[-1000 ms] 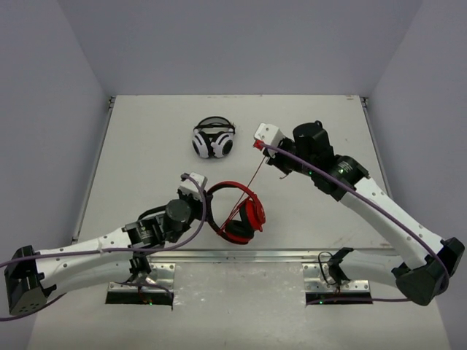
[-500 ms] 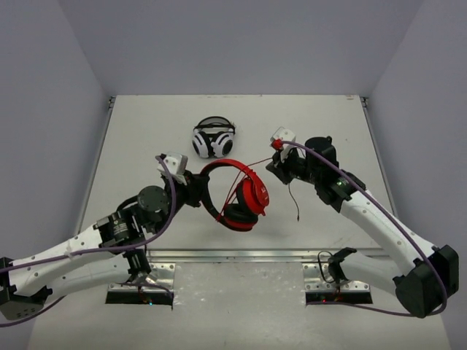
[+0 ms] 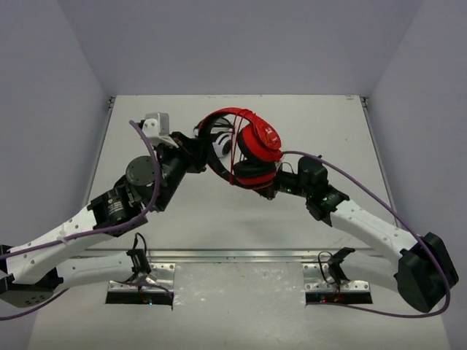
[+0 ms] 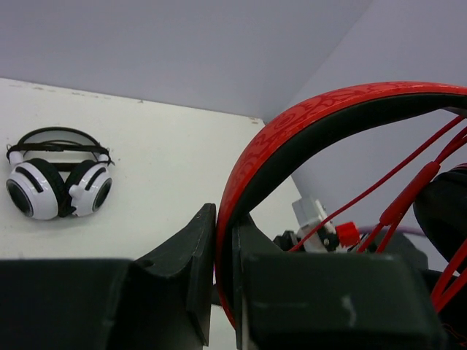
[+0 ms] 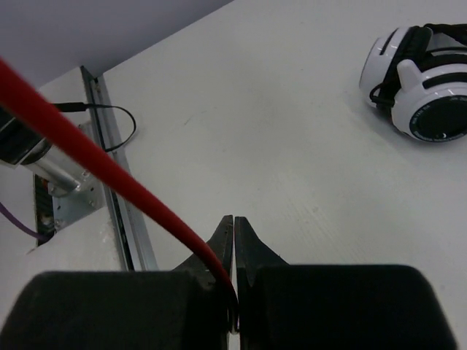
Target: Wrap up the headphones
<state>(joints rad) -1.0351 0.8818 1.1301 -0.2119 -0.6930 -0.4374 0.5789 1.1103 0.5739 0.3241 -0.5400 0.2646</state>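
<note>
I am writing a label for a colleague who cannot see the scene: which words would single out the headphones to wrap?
Look over the white table, near its middle. The headphones are held up there, headband in the left gripper, cable in the right gripper. They are red with black pads; the other pair, on the table, is white-and-black.

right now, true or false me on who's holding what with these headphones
1. The left gripper is clamped on the headband of the red headphones. True.
2. The right gripper is open and empty. False: it is shut on the red cable.
3. The white-and-black headphones are held by an arm. False: they lie on the table, and neither gripper touches them.
4. Strands of the red cable cross the space under the headband. True.
</note>
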